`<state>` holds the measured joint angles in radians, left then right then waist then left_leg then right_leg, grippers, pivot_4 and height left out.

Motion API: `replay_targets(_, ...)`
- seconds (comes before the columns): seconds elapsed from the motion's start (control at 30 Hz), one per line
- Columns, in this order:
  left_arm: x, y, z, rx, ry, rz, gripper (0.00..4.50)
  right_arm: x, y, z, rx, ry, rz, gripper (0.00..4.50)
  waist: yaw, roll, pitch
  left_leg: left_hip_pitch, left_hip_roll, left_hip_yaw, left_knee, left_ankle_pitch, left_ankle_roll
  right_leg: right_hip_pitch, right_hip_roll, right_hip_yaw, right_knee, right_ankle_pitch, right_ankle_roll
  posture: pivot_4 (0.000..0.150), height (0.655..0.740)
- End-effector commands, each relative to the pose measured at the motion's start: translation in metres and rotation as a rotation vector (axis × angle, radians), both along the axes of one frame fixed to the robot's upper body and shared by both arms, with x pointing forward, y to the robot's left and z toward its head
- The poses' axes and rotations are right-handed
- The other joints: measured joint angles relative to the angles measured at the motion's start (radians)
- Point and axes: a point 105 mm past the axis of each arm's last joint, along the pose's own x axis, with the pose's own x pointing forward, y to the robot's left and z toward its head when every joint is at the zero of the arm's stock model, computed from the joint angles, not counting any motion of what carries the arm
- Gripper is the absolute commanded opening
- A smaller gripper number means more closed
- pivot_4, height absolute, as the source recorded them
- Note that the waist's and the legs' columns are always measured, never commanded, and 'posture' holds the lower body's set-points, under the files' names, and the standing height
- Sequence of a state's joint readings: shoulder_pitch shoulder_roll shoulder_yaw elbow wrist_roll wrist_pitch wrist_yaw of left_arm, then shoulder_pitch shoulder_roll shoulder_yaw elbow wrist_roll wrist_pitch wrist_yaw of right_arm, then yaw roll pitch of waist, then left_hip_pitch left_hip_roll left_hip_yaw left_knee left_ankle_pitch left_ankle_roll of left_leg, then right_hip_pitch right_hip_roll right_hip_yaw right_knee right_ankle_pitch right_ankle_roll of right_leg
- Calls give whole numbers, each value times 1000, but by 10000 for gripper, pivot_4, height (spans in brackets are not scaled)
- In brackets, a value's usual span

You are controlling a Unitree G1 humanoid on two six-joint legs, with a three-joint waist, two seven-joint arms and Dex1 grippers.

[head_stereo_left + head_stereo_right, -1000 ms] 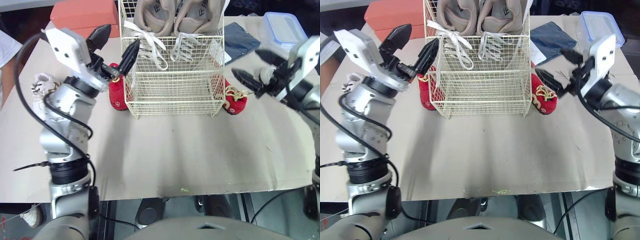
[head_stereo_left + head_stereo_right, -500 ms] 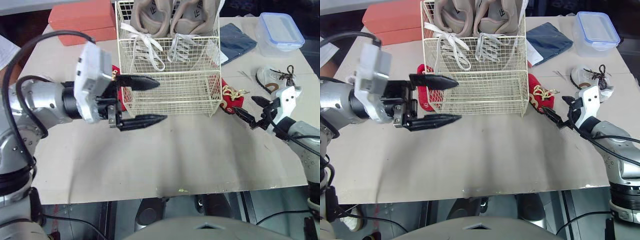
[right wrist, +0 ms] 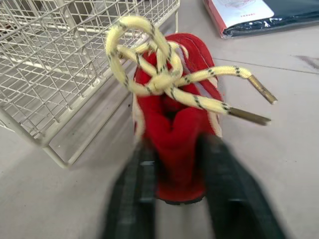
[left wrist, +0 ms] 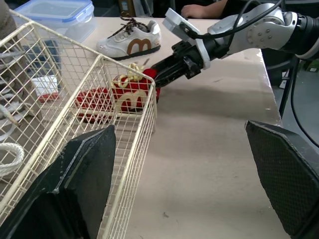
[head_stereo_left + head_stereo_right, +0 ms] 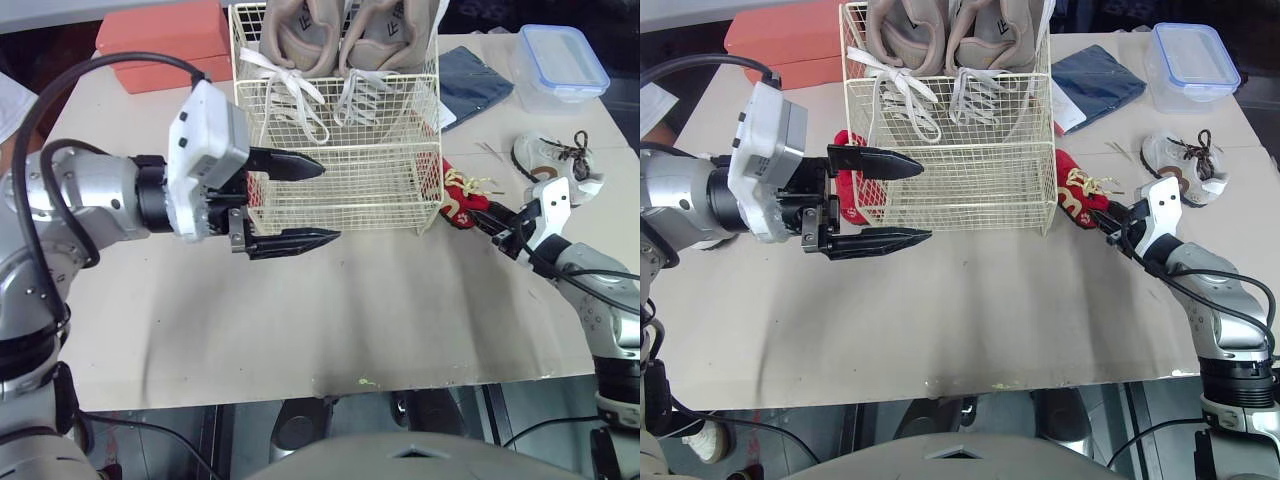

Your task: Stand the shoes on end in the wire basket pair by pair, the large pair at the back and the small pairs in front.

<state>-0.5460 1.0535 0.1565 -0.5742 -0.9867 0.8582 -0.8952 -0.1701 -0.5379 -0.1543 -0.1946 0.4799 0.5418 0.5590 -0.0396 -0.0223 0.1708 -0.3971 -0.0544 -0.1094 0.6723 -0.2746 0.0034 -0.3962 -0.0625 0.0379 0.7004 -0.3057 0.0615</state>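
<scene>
- A tan-covered table fills the scene. Our basket stands at its far middle, with the big beige pair already on end against the back wall and the front half bare.
- Our right gripper has a finger pressed on either side of the heel of a red shoe. The shoe lies on the table just beside the basket's right front corner.
- Our left gripper hangs spread wide and empty before the basket's left front corner. The second red shoe lies against the basket's left side, behind it.
- A white shoe sits well apart on the right, near a lidded box.
- We judge the red shoe light and soft: padded cloth that will give under the fingers and sag if held by one edge. The heel, likely its stiffest part, looks the right place to hold.
- Its loose yellow laces, tipped with hard ends, could catch in the mesh on the way over the rim. We would lift it high and lower it toe-down.
</scene>
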Motion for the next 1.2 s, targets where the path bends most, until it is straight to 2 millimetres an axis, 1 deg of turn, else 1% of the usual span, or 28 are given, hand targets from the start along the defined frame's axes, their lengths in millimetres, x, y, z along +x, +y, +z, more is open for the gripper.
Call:
replay_targets(0.03,-3,-4,8,0,-52,-23,45000,-5,-9,29,-30,-116,-13,218,0,0,0,0,0,0,-1,0,0,0,0,0,-1,0,0,1500,7400)
replay_targets(0.1,-2,-5,9,4,-60,-29,45000,-6,-18,40,-69,-163,-30,218,1,0,0,0,0,0,-2,0,0,0,0,0,-2,0,0,1500,7400)
replay_targets(0.13,-1,-6,11,-3,-65,-35,45000,-8,-23,50,-100,-200,-33,218,1,0,0,0,0,0,-2,0,0,0,0,0,-2,0,0,1500,7400)
replay_targets(0.2,0,-8,14,-15,-71,-45,45000,-11,-35,79,-156,-317,-38,218,2,0,0,0,0,1,-2,0,0,0,0,0,-2,0,0,1500,7400)
replay_targets(0.23,0,-8,14,-16,-70,-48,45000,-12,-39,88,-174,-355,-40,218,2,0,0,0,0,1,-2,0,0,0,0,0,-2,0,0,1500,7400)
replay_targets(0.3,1,-6,10,5,-65,-52,45000,-14,-49,117,-160,-466,-83,218,-1,0,0,0,0,1,-2,0,0,0,0,0,-3,0,0,1500,7400)
replay_targets(0.33,0,-5,8,9,-59,-57,45000,-18,-49,129,-189,-538,-82,218,-3,1,0,0,0,1,-2,0,0,0,0,1,-2,0,0,1500,7400)
replay_targets(0.4,-1,-4,5,10,-53,-77,45000,-27,-47,144,-235,-667,-62,218,-3,1,0,0,1,2,-3,0,0,0,1,1,-2,0,0,1500,7400)
replay_targets(0.47,-1,-3,6,8,-52,-86,45000,-35,-46,152,-313,-774,-51,218,-2,1,0,0,2,2,-3,0,0,0,1,1,-3,0,0,1500,7400)
replay_targets(0.5,0,0,6,10,-52,-86,45000,-41,-41,155,-369,-842,-19,218,-1,1,0,0,3,3,-3,0,0,0,2,1,-3,0,0,1500,7400)
replay_targets(0.53,0,2,6,12,-50,-84,45000,-46,-35,158,-410,-903,14,218,-1,1,0,0,3,3,-3,0,0,0,2,1,-3,0,0,1500,7400)
replay_targets(0.6,1,8,4,37,-39,-81,45000,-59,-13,157,-506,-1010,140,218,-3,1,0,0,2,5,-3,0,0,0,1,2,-3,0,0,1500,7400)
replay_targets(0.67,-4,12,-1,66,-13,-109,45000,-71,9,154,-593,-1107,276,218,-6,1,0,0,2,5,-3,0,0,0,1,3,-3,0,0,1500,7400)
replay_targets(0.73,-11,12,0,67,3,-149,45000,-80,23,149,-665,-1183,390,218,-5,1,1,1,3,6,-3,0,0,0,2,3,-3,0,0,1500,7400)
replay_targets(0.77,-13,12,1,63,2,-165,45000,-81,26,148,-685,-1213,424,218,-4,1,1,1,3,5,-3,0,0,0,2,2,-3,0,0,1500,7400)
replay_targets(0.83,-16,13,6,53,2,-188,45000,-83,32,144,-738,-1252,509,218,-3,1,1,1,3,5,-2,0,0,0,2,2,-3,0,0,1500,7400)
replay_targets(0.97,-24,12,22,-1,-22,-243,45000,-80,44,124,-807,-1225,713,218,0,0,1,1,3,5,-1,0,0,1,1,2,-3,0,0,1500,7400)
replay_targets(1.03,-23,10,28,-20,-61,-254,45000,-80,50,120,-826,-1234,785,218,-1,0,1,1,3,4,-1,0,0,1,1,1,-3,0,0,1500,7400)
replay_targets(1.1,-20,4,31,-31,-88,-252,45000,-76,55,112,-879,-1193,889,218,-2,0,1,1,3,4,-1,0,0,1,1,1,-3,0,0,1500,7400)
replay_targets(1.13,-16,2,30,-23,-101,-240,45000,-74,57,111,-898,-1190,919,218,-3,0,1,1,3,4,-1,0,0,1,1,1,-3,0,0,1500,7400)
replay_targets(1.2,-2,2,28,8,-133,-174,45000,-70,65,121,-934,-1252,953,218,-6,0,1,1,3,5,-1,0,0,1,1,1,-3,0,0,1500,7400)
